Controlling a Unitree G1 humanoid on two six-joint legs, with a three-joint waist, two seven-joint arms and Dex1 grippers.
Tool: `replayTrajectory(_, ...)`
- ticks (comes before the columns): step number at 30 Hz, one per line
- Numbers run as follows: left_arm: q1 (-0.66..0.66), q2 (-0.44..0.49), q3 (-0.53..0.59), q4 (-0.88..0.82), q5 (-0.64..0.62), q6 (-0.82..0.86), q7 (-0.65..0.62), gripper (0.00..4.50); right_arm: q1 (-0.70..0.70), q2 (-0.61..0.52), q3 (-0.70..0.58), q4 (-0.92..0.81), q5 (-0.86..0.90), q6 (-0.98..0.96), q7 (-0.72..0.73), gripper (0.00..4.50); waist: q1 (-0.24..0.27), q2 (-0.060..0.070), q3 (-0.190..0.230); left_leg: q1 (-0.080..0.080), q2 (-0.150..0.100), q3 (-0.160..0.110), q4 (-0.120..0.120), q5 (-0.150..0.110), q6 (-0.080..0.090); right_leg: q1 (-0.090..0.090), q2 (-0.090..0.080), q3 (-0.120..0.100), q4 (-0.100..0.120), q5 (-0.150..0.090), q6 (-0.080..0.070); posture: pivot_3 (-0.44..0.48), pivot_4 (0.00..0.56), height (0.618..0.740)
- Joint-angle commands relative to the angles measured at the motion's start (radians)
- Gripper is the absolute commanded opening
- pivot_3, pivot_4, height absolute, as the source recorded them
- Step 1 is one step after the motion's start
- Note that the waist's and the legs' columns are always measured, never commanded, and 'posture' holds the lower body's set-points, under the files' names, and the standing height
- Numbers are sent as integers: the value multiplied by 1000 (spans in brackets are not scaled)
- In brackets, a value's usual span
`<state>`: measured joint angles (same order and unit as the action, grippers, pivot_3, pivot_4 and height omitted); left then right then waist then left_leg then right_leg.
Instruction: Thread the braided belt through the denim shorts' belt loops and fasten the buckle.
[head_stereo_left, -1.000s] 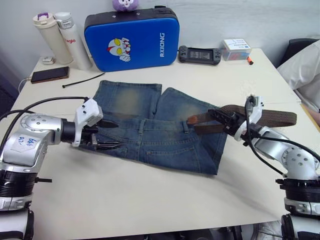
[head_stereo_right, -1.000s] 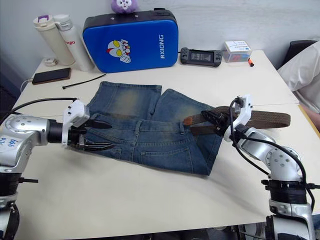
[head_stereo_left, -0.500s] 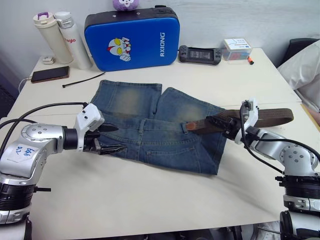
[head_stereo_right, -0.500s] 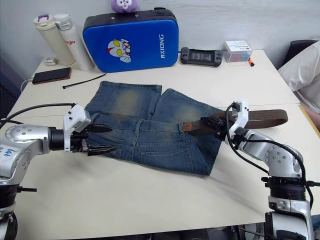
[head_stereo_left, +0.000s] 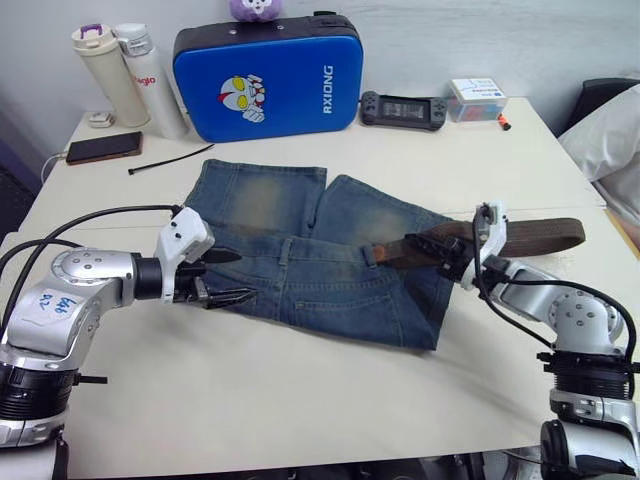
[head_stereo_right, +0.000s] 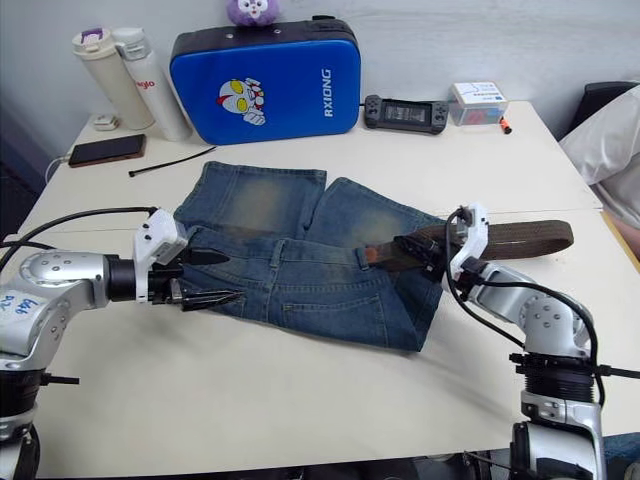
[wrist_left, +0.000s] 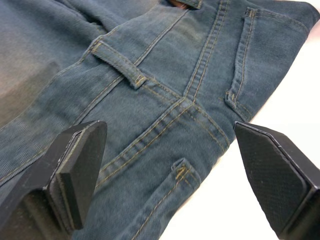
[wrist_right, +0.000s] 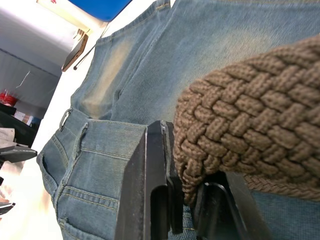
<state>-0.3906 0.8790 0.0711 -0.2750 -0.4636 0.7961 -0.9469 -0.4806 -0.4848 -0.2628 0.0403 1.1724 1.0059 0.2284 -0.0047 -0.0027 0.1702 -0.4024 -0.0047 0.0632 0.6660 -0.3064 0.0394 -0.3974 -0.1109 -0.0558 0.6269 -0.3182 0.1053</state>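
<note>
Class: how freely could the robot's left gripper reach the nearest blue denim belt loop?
Probably freely: the left gripper is open at the faded blue denim shorts' waistband, and nothing covers the belt loop.

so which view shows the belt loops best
The left wrist view: two belt loops sit large on the waistband of the denim shorts, between the open left gripper fingers. The eye views show them only as tiny strips.

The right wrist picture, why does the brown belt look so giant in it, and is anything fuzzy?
Right wrist view: the braided belt sits right by the lens, pinched in the right gripper, so it looms large; the background beyond the denim shorts looks soft. Left eye view: the same belt looks thin, and light falls evenly across the table.
</note>
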Motion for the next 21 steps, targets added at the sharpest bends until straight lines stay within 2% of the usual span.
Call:
replayTrajectory(1,-21,-3,6,-34,-11,-9,10,4446,-13,42,4,-29,-6,11,1,0,-2,0,0,0,0,0,0,0,0,0,0,0,0,0,0,0,150,725)
replayTrajectory(9,-28,-27,-15,-59,-22,1,28,4446,-17,172,35,-8,-83,-8,-10,0,-9,0,0,0,0,0,-1,0,0,0,0,0,1,0,0,0,150,725)
replayTrajectory(12,-34,-33,-22,-58,-22,0,28,4446,-7,165,40,-8,-118,4,5,0,-9,0,0,0,0,0,-1,0,-1,0,1,0,1,0,0,0,150,725)
replayTrajectory(15,-40,-37,-35,-50,-16,-9,25,4446,-3,122,95,8,-233,-29,41,0,-9,0,0,0,0,0,-1,0,-1,0,1,0,1,0,0,0,150,725)
replayTrajectory(21,-54,-44,-51,-42,-13,-19,21,4446,-31,80,49,65,-288,-57,103,0,-6,0,0,0,-1,0,0,0,-1,0,0,0,1,0,0,0,150,725)
